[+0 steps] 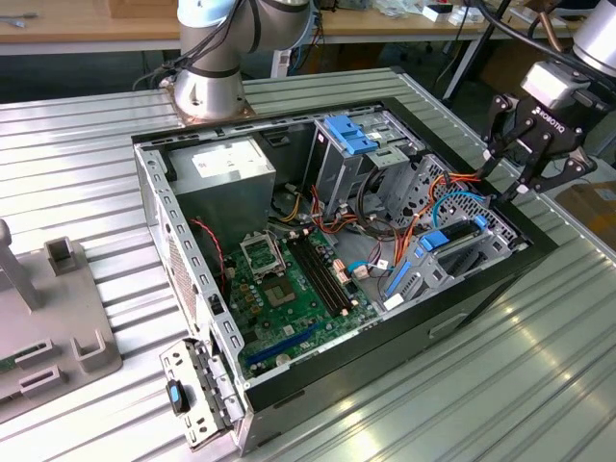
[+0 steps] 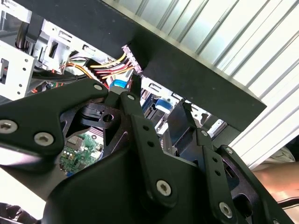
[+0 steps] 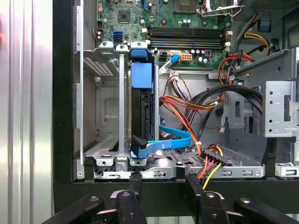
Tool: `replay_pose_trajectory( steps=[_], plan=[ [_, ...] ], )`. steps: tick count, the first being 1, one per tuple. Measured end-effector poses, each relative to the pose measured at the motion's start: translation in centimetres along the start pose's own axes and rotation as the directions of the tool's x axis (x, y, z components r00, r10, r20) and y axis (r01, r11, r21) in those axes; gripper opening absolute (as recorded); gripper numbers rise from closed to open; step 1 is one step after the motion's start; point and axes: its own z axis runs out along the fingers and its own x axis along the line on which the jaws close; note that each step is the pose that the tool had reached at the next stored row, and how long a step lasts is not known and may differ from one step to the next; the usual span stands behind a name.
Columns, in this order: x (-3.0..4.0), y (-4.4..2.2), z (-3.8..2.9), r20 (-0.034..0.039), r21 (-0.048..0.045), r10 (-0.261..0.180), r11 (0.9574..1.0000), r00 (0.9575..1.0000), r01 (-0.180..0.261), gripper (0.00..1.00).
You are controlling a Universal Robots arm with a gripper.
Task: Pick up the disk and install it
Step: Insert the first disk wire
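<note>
Exterior view: the gripper (image 1: pixel 505 183) is hovering over the computer case (image 1: pixel 159 226) rim, holding nothing. Second wrist view: its fingers (image 2: pixel 140 126) are standing spread, with the gap empty. First wrist view: the disk (image 3: pixel 141 109) is sitting edge-up in the drive bay (image 3: pixel 105 107), with a blue cable (image 3: pixel 170 140) reaching it. Installation is looking essentially done.

An open computer case (image 1: pixel 462 318) lies on the ribbed metal tabletop (image 1: pixel 77 164). Inside sit a green motherboard (image 1: pixel 289 289) and a grey power supply (image 1: pixel 226 168).
</note>
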Motion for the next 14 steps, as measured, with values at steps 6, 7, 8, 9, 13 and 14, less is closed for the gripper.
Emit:
replay_pose_trajectory(
  steps=[6,7,8,9,13,14],
  plan=[
    [0.0,-0.01,0.0,0.0,0.0,0.0,1.0,1.0,0.0,0.5],
    [0.0,-0.03,0.0,0.0001,0.0,0.0,1.0,1.0,0.0,0.5],
    [-0.02,-0.16,0.0,0.0,0.0,-0.001,1.0,1.0,0.001,0.5],
    [-0.02,-0.3,0.0,0.0,-0.0001,-0.002,1.0,1.0,0.002,0.5],
    [-0.04,-0.87,-0.01,-0.0002,-0.0008,-0.02,0.9998,0.9998,0.02,0.5],
    [-0.03,-0.88,0.01,-0.0006,-0.002,-0.049,0.9988,0.9988,0.049,0.5]
  ],
)
